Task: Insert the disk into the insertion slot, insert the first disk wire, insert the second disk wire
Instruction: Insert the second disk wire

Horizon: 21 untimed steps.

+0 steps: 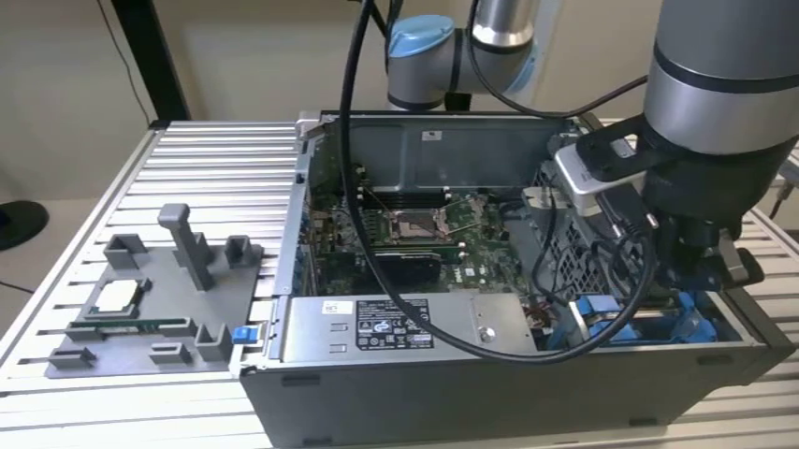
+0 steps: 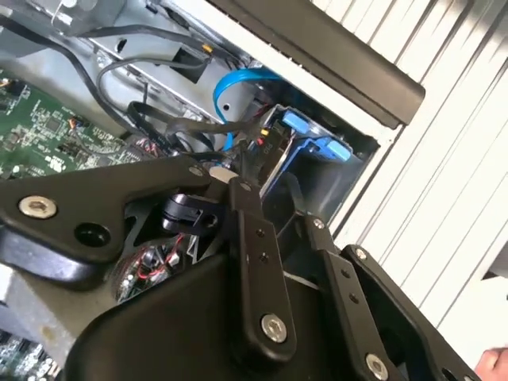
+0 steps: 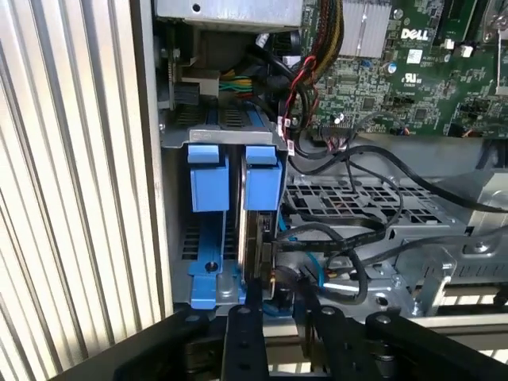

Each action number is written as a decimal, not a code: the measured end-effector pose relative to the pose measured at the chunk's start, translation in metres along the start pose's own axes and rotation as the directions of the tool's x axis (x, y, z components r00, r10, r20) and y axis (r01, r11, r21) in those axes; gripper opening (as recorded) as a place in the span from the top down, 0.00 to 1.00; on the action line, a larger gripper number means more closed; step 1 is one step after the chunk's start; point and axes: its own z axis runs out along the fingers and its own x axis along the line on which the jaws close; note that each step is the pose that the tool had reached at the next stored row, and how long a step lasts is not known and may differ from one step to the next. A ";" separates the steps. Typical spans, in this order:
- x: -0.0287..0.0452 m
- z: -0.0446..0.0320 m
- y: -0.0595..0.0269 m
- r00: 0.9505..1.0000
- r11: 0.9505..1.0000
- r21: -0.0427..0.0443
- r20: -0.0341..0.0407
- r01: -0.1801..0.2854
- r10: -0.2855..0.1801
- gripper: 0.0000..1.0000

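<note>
A: Where has the arm's black gripper (image 1: 694,281) got to?

B: In the exterior view it hangs just above the open grey metal computer case (image 1: 500,393), over the corner at the exterior view's right, right above the blue plastic parts. A thick black cable (image 1: 374,234) loops from the arm across the case.

A: And the disk?

B: The flat silver-grey hard drive in its bright blue plastic carrier frame (image 3: 255,238) stands on edge in the first wrist view, sitting in the dark grey drive bay with blue tabs (image 3: 208,178), next to the perforated grey metal cage (image 3: 349,208). Its blue carrier also shows in the second wrist view (image 2: 313,143), beside a curled light blue flat cable (image 2: 238,83).

A: Are the fingers clamped on anything?

B: I cannot tell. In both wrist views the black linkage bars fill the near edge, but the tips are hidden behind them, down by the drive's end where thin black wires (image 3: 349,238) cluster. They may be close to the connector; it is too crowded to judge.

A: Anything else inside?

B: The green circuit board (image 1: 425,229) and the silver labelled power-supply box (image 1: 399,327). Outside the case, a grey plastic fixture tray (image 1: 150,299) lies on the ribbed aluminium table (image 1: 212,159).
</note>
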 end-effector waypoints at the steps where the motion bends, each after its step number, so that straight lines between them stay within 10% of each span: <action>1: 0.0000 0.0000 0.0000 1.000 1.000 0.000 0.000 0.000 0.000 0.00; 2: 0.0000 0.0000 0.0000 1.000 1.000 0.000 0.000 0.000 0.000 1.00; 8: 0.0000 -0.0001 -0.0005 1.000 1.000 -0.009 0.000 -0.001 0.001 1.00; 16: 0.0002 0.0018 -0.0069 1.000 0.990 -0.142 -0.003 -0.018 0.017 1.00; 21: 0.0002 0.0019 -0.0070 1.000 0.989 -0.144 -0.003 -0.018 0.017 1.00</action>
